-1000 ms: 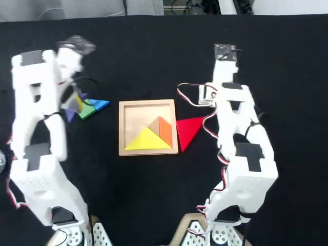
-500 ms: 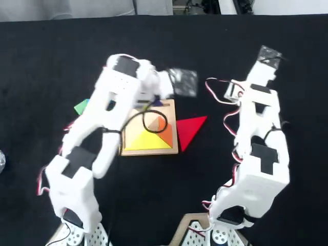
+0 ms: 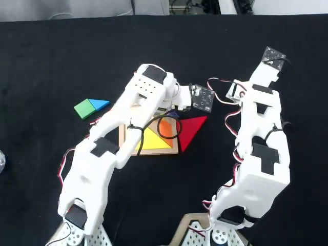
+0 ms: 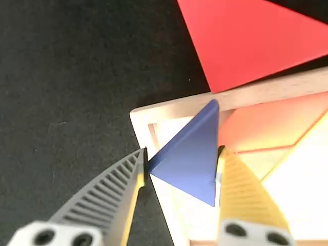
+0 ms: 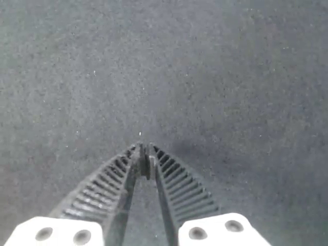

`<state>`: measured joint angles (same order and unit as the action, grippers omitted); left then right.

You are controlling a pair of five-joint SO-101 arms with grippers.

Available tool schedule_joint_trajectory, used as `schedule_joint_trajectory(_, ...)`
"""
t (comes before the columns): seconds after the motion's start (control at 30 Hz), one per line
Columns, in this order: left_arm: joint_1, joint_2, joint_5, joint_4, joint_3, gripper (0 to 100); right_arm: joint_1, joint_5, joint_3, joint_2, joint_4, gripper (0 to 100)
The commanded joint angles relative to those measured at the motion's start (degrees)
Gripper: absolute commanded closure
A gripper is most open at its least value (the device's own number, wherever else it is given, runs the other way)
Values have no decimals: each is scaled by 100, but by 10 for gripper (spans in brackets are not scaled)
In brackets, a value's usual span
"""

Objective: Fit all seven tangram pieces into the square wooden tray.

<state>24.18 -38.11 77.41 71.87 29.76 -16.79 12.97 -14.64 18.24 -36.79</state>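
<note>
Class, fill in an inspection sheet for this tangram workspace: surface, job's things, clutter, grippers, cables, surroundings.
Surface: black cloth.
Job's things: tray holds a yellow piece and an orange piece; red triangle beside the tray; green piece and light blue piece touching, away from it.
Clutter: small pale object at the table's edge, too cut off to identify.
Grippers: left gripper shut on a dark blue triangle at the tray's corner; right gripper shut over bare cloth.
Cables: black loop over the tray; red and white wires on the right arm.
Surroundings: pale backdrop and dark cables beyond the far edge.
</note>
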Motion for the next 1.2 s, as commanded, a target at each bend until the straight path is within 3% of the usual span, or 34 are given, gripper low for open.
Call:
schedule_joint_trajectory(0.0, 4, 53, 70, -44, 356, 776, -97, 53, 303, -66, 132, 986)
schedule_joint_trajectory(0.47, -13, 9, -123, -97, 356, 767, -62, 18, 303, -57, 132, 986)
schedule_joint_trajectory(0.6, -40, -9, -668, -97, 549, 666, -53, 18, 312, -48, 132, 986)
schedule_joint_trajectory(0.87, -207, -18, -659, -44, 637, 672, -53, 9, 312, -48, 141, 986)
schedule_joint_trajectory(1.17, -1024, 44, -914, 448, 699, 691, -53, 9, 312, -66, 141, 986)
